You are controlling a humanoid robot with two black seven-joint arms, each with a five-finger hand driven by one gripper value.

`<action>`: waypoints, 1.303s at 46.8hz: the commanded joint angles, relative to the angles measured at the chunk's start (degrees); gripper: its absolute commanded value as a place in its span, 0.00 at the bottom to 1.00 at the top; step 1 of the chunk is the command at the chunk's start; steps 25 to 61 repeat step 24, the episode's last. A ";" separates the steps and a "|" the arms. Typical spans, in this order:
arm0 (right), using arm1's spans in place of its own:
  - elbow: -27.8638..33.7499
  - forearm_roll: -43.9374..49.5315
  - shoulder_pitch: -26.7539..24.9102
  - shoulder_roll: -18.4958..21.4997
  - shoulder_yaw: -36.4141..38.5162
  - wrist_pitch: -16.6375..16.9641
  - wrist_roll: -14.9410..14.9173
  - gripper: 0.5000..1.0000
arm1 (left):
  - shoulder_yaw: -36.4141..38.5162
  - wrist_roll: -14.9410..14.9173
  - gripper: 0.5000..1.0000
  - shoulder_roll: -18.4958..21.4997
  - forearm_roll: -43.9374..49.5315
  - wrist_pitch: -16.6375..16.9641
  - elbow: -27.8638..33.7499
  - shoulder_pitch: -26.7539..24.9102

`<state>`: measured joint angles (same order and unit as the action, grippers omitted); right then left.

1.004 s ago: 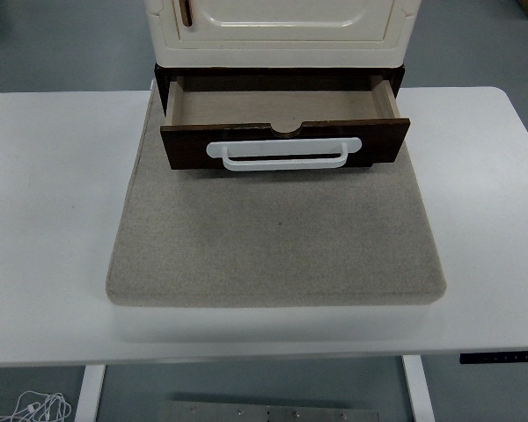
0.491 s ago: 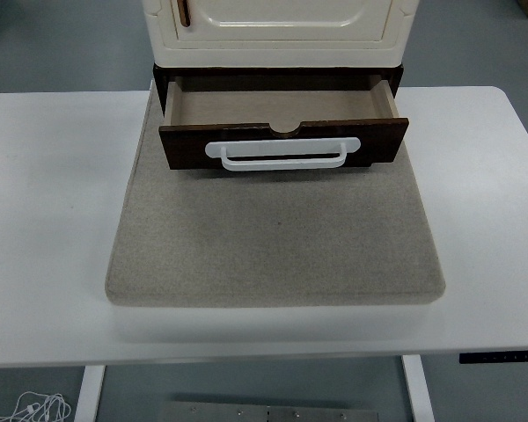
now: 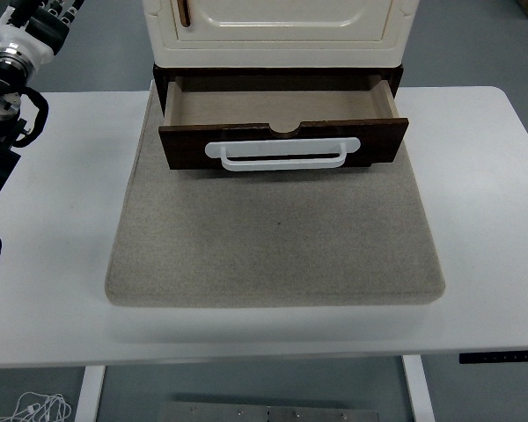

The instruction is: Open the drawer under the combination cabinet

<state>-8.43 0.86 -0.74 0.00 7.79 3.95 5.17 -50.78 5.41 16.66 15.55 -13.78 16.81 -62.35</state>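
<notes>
Head view, near to far: the white table carries a grey mat; at its far edge the drawer stands pulled out beneath the cabinet, unchanged from a second ago. New: the left robot hand has entered at the upper left, well clear, finger state indeterminate. Opening appears complete.
</notes>
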 commanded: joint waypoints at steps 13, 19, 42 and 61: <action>-0.01 0.02 -0.05 0.00 0.20 0.09 0.01 0.86 | -0.02 0.21 1.00 -4.35 0.09 -0.28 0.15 1.35; -0.01 0.02 -0.06 0.00 0.20 0.00 0.01 0.86 | -0.11 0.48 1.00 -5.41 0.09 -0.46 0.15 1.79; -0.01 0.02 -0.06 0.00 0.20 0.00 0.01 0.86 | -0.11 0.57 1.00 -5.85 0.18 -0.90 0.15 2.06; -0.01 0.02 -0.06 0.00 0.20 0.00 0.01 0.86 | -0.11 0.57 1.00 -5.85 0.18 -0.90 0.15 2.06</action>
